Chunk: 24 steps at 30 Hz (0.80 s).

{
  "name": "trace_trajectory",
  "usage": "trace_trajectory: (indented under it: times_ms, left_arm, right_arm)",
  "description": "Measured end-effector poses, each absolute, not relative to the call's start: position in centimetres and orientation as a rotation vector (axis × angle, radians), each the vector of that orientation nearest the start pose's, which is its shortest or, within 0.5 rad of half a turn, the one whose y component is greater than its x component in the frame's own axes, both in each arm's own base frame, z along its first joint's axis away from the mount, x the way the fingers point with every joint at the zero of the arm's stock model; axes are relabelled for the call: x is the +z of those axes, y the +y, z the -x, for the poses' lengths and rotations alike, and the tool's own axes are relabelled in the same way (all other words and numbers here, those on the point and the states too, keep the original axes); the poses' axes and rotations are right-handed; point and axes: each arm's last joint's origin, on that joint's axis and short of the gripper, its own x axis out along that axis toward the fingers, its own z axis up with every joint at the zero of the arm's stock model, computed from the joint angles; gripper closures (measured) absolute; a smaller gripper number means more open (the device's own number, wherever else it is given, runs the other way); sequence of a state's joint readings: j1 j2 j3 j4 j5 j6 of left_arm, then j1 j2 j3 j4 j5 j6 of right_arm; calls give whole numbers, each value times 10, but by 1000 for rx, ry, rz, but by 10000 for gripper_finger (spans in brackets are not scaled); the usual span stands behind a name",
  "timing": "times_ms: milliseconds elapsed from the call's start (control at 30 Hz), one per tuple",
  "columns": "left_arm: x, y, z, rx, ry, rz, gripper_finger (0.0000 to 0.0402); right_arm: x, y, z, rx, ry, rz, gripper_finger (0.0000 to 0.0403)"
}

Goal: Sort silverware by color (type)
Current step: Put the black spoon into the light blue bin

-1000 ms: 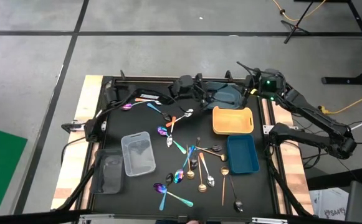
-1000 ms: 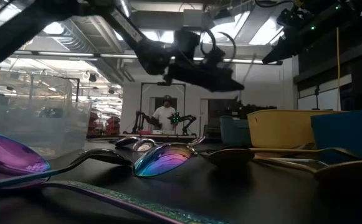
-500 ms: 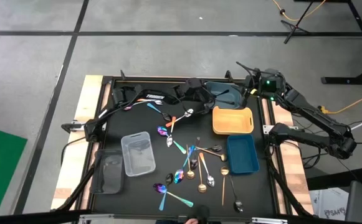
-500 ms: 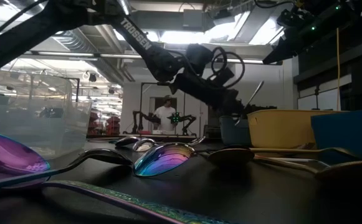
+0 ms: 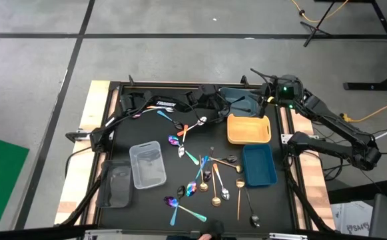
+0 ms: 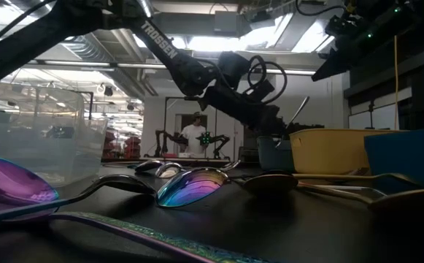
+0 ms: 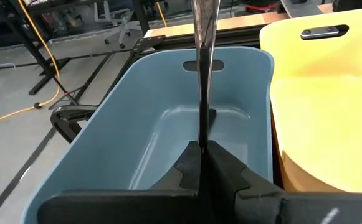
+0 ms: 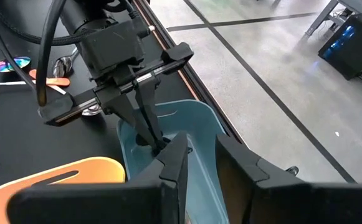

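The left gripper [image 7: 200, 163] reaches over the grey-blue tray [image 7: 162, 118] at the table's far side, its jaws clenched on a thin dark spoon [image 7: 202, 74] whose long axis runs straight out past the fingertips, bowl end out of sight. Just right sits the yellow tray [image 5: 249, 129]. The right gripper [image 8: 199, 163] hovers above the same grey-blue tray, jaws parted and holding nothing, it seems.

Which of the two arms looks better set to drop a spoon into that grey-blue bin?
The left. Its tool is shut on a spoon right over the grey-blue bin; the right tool hovers open, holding nothing.
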State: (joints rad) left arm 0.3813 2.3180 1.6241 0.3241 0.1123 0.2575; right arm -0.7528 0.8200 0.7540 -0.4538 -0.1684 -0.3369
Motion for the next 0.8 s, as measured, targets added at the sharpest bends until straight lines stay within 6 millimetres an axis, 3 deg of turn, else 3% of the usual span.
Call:
trace_trajectory:
  times_ms: [400, 800]
  left_arm:
    - [152, 188, -481, 254, 395, -148, 336]
    - [151, 188, -481, 264, 397, -151, 327]
  right_arm:
    - [292, -114, -129, -483, 560, 87, 331]
    - [292, -114, -129, -482, 559, 86, 331]
